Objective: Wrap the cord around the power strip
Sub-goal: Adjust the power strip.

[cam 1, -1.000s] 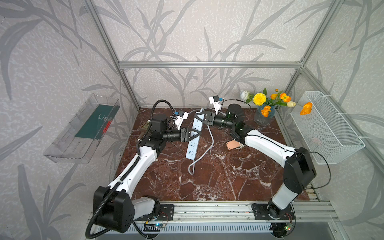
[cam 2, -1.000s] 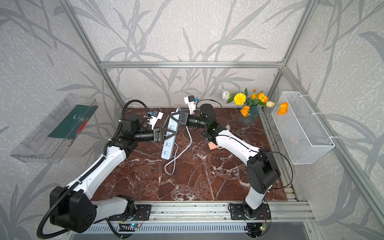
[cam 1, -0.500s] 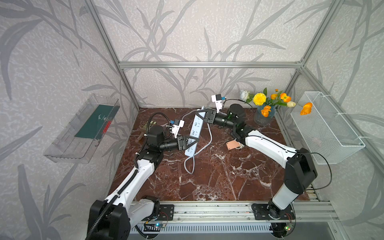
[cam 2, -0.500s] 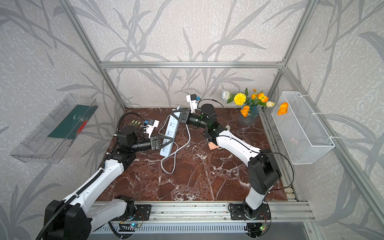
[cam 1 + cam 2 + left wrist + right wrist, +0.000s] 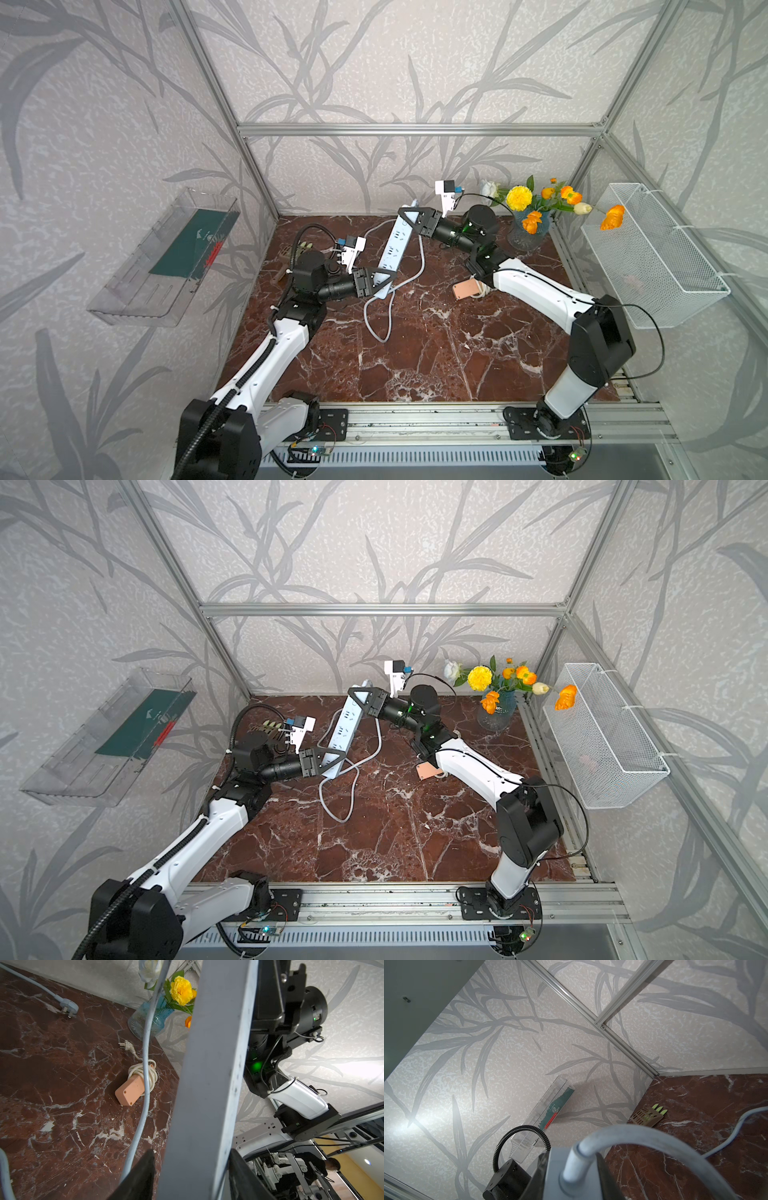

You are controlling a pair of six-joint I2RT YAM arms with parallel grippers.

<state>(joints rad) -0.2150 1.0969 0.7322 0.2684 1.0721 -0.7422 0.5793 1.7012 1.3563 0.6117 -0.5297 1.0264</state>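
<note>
In both top views the strip (image 5: 395,245) is held off the table (image 5: 436,365) at a tilt. Its far end is clamped in the right gripper (image 5: 409,218) and its near end is set between the jaws of the left gripper (image 5: 380,284). It is judged to be raised so that the cord (image 5: 376,320), slack in a loop on the marble below, can be passed round it; no turn is seen on it yet. In the left wrist view the strip (image 5: 207,1084) is flanked by two dark fingers (image 5: 143,1176); whether it is pinched tight or merely bracketed cannot be told. The cord is seen running alongside, its plug (image 5: 68,1006) lying free on the table, with a pink strip (image 5: 129,1093), cord wound, beyond. In the right wrist view the cord (image 5: 612,1134) is shown leaving the gripped end, judged to be held as the anchor for winding.
</note>
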